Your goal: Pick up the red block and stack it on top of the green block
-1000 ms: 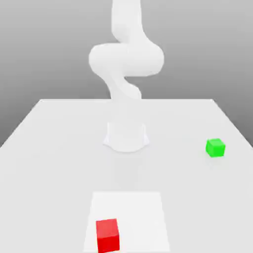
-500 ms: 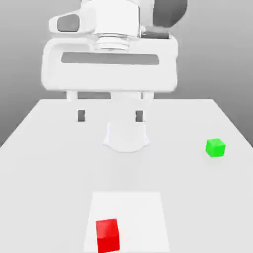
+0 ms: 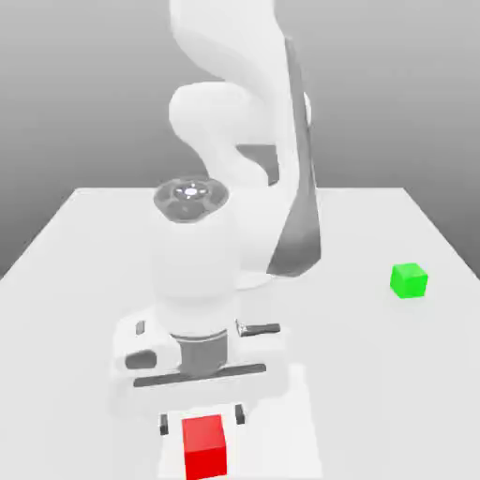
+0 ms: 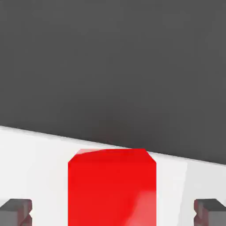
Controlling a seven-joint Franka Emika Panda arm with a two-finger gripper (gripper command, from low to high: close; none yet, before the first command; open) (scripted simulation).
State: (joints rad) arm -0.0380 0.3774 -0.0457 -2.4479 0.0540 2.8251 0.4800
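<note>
The gripper is spread wide above the red block near the table's front edge, and coming down crooked could knock it off.

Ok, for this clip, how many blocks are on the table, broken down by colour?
Red: 1, the small matte red cube, between the open fingers of the hand.
Green: 1, the small matte green cube, at the exterior view's right.
Total: 2 blocks on the white table.
</note>
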